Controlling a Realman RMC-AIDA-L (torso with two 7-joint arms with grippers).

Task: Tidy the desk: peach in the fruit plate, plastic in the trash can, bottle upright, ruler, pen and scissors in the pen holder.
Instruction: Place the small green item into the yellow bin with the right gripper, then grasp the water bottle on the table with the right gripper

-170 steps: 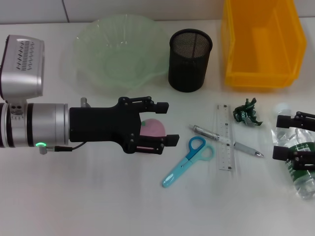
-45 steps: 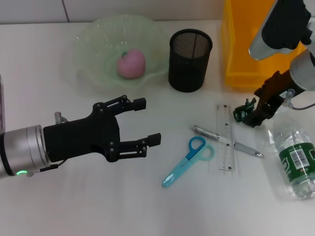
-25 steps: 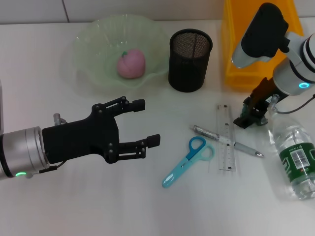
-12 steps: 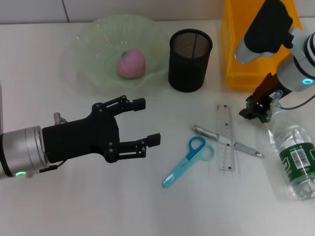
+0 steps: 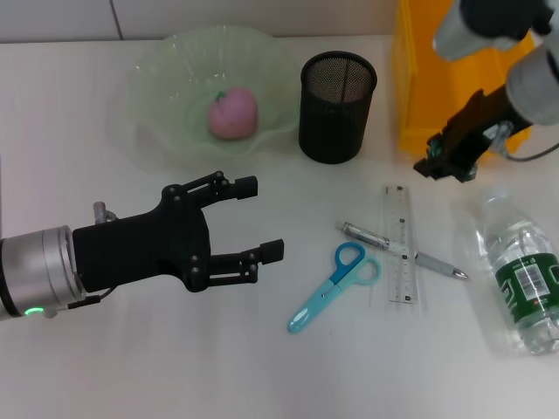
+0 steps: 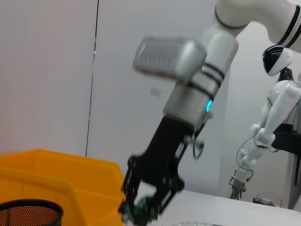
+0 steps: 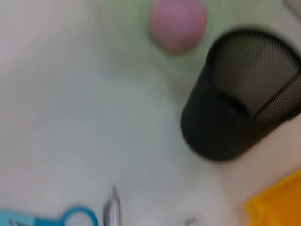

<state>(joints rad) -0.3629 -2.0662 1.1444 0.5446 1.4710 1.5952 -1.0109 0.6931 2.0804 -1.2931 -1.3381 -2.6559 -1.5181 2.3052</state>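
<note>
Bright, even overhead light fills the head view, so the white tabletop (image 5: pixel 131 367) looks nearly washed out and shadows fall soft and short. The right wrist view is blurred throughout: the black mesh pen holder (image 7: pixel 240 101) and pink peach (image 7: pixel 178 23) lose their edges. The left wrist view smears the moving silver-and-white arm (image 6: pixel 188 84).

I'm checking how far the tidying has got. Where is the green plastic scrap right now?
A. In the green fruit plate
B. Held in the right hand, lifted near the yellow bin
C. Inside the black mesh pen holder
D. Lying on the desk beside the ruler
B: the right hand grips the green plastic scrap off the desk, by the yellow bin's front wall.
</note>
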